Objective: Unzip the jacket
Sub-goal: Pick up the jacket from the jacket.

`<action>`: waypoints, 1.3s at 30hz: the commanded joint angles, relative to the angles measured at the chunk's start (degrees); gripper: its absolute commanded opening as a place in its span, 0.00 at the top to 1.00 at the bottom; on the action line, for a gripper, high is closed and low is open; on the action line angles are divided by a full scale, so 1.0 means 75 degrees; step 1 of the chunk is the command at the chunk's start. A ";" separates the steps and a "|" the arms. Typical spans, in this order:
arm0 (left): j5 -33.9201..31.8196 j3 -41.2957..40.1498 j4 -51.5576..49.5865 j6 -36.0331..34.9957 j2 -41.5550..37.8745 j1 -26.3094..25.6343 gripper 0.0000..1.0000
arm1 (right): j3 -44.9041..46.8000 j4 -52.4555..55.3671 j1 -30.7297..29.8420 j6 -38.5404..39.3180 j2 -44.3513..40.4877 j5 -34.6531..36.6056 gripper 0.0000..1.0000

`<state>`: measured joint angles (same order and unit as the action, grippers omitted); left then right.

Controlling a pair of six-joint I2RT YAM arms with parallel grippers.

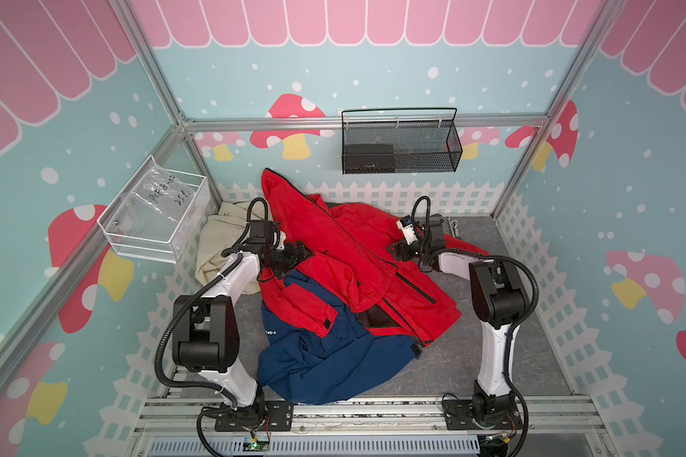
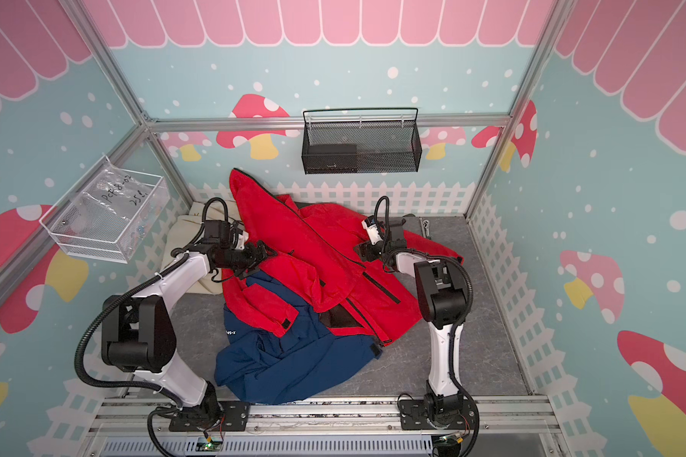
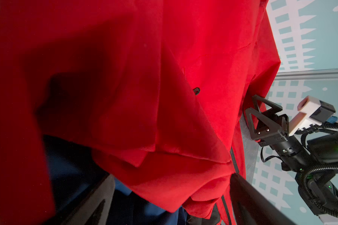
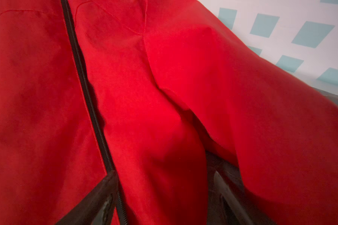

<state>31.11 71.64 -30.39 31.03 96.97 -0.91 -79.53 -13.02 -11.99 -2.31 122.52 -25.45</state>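
The red jacket [image 1: 357, 257] lies crumpled at mid-table, partly over a navy jacket [image 1: 333, 368]. Its black zipper [image 4: 86, 93] runs diagonally down the front, closed along the stretch I see in the right wrist view. My left gripper [image 1: 302, 252] is at the jacket's left edge, open, its fingers [image 3: 250, 200] wide apart with a loose red fold hanging between them [image 3: 172, 175]. My right gripper [image 1: 393, 249] is at the jacket's right side, open [image 4: 164, 173], with red cloth bulging between the jaws and the zipper passing by one finger [image 4: 100, 198]. A small black tab [image 3: 196, 91] shows on the fabric.
A beige cloth [image 1: 218, 253] lies bunched behind the left arm. A black mesh basket [image 1: 401, 146] hangs on the back wall and a white wire basket [image 1: 155, 217] on the left wall. A small metal tool [image 1: 454, 227] lies at the back right.
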 commanded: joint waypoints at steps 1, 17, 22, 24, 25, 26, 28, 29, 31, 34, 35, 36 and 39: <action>0.0152 -0.0183 0.0667 0.0267 0.0127 -0.0067 0.07 | -0.0352 -0.0069 0.0016 -0.0026 0.0392 -0.0125 0.21; -0.0105 0.0845 0.0689 0.0068 0.1021 -0.0408 0.81 | -0.0644 -0.0006 0.0028 -0.0187 0.0669 -0.0604 0.98; -0.0447 0.1722 -0.0112 -0.0469 0.0844 -0.0834 1.00 | -0.0179 -0.0105 0.0160 -0.0464 -0.0454 -0.0143 1.00; -0.0624 0.2246 -0.0680 -0.0781 0.0765 -0.1198 1.00 | 0.0068 -0.0049 0.0289 -0.0695 -0.1041 0.0028 1.00; -0.0763 0.2472 -0.0893 -0.0903 0.0711 -0.1388 1.00 | 0.0240 -0.0014 0.0364 -0.0785 -0.1302 0.0133 1.00; -0.0907 0.2708 -0.1091 -0.0985 0.0651 -0.1648 1.00 | 0.0450 0.0024 0.0449 -0.0877 -0.1689 0.0258 1.00; -0.1020 0.3068 -0.1252 -0.0993 0.0555 -0.2123 1.00 | 0.0895 0.0120 0.0617 -0.1033 -0.2535 0.0475 1.00; -0.1043 0.3283 -0.1296 -0.0956 0.0513 -0.2370 1.00 | 0.1144 0.0151 0.0720 -0.1155 -0.2936 0.0514 1.00; -0.1248 0.3797 -0.1499 -0.0913 0.0555 -0.2837 1.00 | 0.1484 0.0156 0.0963 -0.1543 -0.3536 0.0416 1.00; -0.1542 0.4732 -0.1691 -0.0836 0.0763 -0.3626 1.00 | 0.1404 0.0905 0.1316 -0.1610 -0.4178 0.0368 1.00; -0.1667 0.5108 -0.1702 -0.0780 0.0894 -0.3895 1.00 | 0.1325 0.1205 0.1421 -0.1591 -0.4389 0.0525 1.00; -0.1714 0.5506 -0.1702 -0.0752 0.1078 -0.4154 1.00 | 0.1237 0.1485 0.1526 -0.1579 -0.4587 0.0664 1.00; -0.1781 0.6916 -0.1851 -0.0814 0.1917 -0.4853 1.00 | 0.0836 0.2251 0.1672 -0.1450 -0.5063 0.1194 1.00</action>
<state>19.51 116.60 -43.20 25.47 107.20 -34.28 -70.06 -1.67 0.30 -12.75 87.59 -20.18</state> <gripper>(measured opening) 0.047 0.046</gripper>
